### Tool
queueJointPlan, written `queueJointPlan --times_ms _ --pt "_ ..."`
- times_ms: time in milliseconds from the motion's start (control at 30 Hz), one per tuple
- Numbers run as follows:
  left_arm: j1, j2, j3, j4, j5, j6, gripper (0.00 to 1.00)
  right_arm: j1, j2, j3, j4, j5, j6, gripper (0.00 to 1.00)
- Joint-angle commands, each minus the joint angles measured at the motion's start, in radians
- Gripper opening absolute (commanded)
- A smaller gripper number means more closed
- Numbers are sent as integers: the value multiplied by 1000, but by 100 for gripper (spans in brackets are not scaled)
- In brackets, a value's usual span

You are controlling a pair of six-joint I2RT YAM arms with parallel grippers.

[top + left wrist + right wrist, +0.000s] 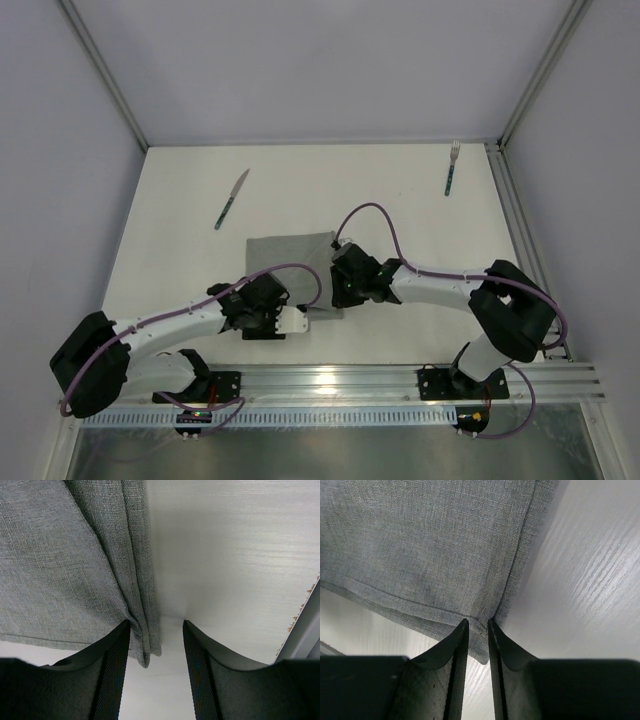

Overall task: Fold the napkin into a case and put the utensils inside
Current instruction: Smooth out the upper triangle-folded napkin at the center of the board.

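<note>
Grey fabric: the napkin [290, 258] lies folded at mid-table [400, 210], with both wrists hiding its near edge in the top view.

Left gripper [156, 630]: the jaws stand about half apart. The napkin's layered corner lies between them against the left finger and is not clamped.

Right gripper [478, 625]: the jaws stand narrow, with a napkin corner entering between the tips. Whether it is pinched cannot be determined.

The knife [231, 198] lies far left and the fork [452, 168] far right, both well apart from the napkin.
</note>
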Motion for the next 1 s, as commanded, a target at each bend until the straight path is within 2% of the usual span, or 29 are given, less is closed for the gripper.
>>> queueJointPlan --times_ms 0,267,433,533,767,800,900,967 --pt "-3 -21 -8 28 8 0 49 5 19 7 17 4 21 26" --pt "-3 -23 -11 28 9 6 49 3 16 1 14 8 30 27" --pt "-3 -26 -13 22 9 5 49 3 16 4 12 14 48 36" --pt "-3 -26 -11 22 9 6 49 3 22 -1 30 14 62 36" --pt "-3 -26 -11 23 6 8 49 5 39 7 56 -32 68 19" --pt "-3 -27 -11 23 6 8 49 3 30 7 53 -26 70 13" --pt "-3 -30 -18 17 6 6 49 3 -1 5 35 -14 67 3" --pt "-3 -36 -21 11 6 6 50 3 -16 5 20 -14 62 3"
